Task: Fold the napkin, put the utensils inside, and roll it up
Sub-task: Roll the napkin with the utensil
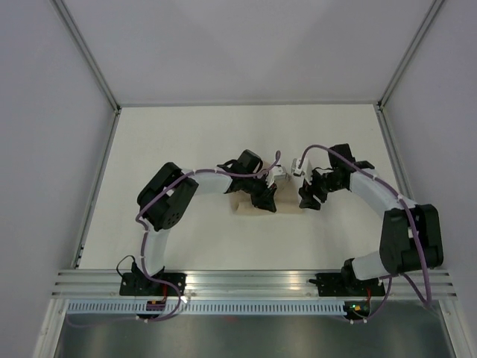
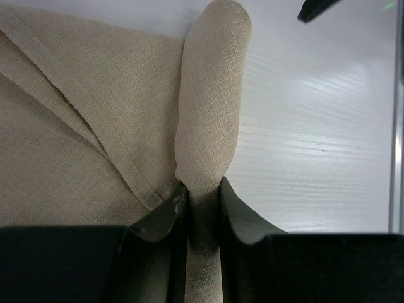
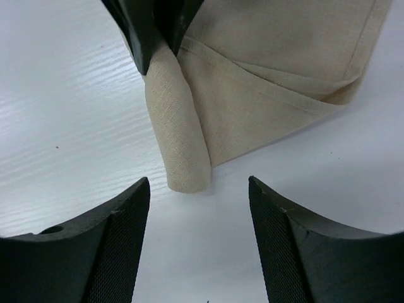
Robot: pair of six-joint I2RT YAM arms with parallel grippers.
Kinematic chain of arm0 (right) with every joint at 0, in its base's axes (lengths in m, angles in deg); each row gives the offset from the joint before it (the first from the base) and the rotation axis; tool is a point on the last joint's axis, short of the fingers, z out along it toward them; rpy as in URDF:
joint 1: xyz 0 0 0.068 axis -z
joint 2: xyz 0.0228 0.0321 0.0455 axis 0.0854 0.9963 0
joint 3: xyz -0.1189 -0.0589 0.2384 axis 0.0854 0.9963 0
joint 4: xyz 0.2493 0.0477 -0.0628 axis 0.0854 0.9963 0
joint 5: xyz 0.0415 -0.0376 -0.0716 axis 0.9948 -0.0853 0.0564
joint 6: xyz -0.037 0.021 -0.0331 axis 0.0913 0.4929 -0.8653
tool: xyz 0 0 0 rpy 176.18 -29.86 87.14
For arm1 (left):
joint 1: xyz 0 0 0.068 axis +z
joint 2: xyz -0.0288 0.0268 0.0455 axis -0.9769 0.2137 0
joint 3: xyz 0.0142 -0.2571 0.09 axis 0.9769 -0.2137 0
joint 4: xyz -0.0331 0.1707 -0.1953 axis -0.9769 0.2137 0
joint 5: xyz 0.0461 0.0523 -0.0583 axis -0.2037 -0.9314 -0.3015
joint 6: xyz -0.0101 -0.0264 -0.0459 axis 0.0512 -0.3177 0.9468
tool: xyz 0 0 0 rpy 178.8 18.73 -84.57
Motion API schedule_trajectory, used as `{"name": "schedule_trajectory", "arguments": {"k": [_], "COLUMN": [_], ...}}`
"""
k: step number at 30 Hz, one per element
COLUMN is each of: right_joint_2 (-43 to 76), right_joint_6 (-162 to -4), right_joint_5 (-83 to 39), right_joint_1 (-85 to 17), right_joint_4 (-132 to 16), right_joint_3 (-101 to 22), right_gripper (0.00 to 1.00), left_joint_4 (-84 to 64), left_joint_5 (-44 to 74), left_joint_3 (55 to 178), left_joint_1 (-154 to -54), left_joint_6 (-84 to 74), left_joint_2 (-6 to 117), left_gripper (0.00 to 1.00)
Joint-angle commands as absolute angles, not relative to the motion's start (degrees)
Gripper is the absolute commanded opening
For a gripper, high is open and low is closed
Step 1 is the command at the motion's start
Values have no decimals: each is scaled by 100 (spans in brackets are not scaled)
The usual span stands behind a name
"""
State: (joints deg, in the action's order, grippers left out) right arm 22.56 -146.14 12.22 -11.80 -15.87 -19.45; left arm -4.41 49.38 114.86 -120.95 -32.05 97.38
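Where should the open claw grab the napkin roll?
Grab the roll at its rounded free end, which pokes out past the flat cloth. The right gripper should come straight in at that end, a finger on each side: the roll is narrow, and the left gripper pinches it near the middle.

A white tabletop (image 1: 186, 134) with a faint wood-like grain fills the floor of the enclosure. It carries one tiny dark speck (image 2: 324, 150). Pale grey wall panels stand at the back (image 1: 246, 45), left (image 1: 37, 112) and right (image 1: 447, 97), joined by slanting aluminium posts (image 1: 86, 52). Along the near edge runs a ribbed aluminium rail (image 1: 253, 282), with a slotted white cable duct (image 1: 253, 306) just beside it.
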Motion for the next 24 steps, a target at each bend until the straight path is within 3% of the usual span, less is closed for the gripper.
{"name": "schedule_trajectory", "arguments": {"k": [1, 8, 18, 21, 24], "right_joint_2": [1492, 551, 603, 752, 936], "right_joint_6": [-14628, -14627, -14759, -14838, -14733], "right_joint_5": [667, -521, -1242, -1507, -1621], "right_joint_1": [-1543, -2966, -3750, -3979, -4050], "right_joint_4": [-3615, -5206, -5989, -6289, -6070], "right_joint_3": [-903, 472, 1184, 1351, 1107], "right_gripper": [70, 74, 73, 66, 44], "left_joint_4": [785, 1093, 1296, 1313, 1235], "left_joint_5": [5791, 6214, 6530, 6531, 6303], "left_joint_3": [11504, 11776, 11935, 11970, 11979], "left_joint_1": [-11950, -11721, -11616, -11607, -11616], "left_joint_6": [-3089, -3133, -3195, -3230, -3213], "left_joint_2": [10345, 10644, 10811, 10785, 10645], "left_gripper": [2, 2, 2, 2, 10]}}
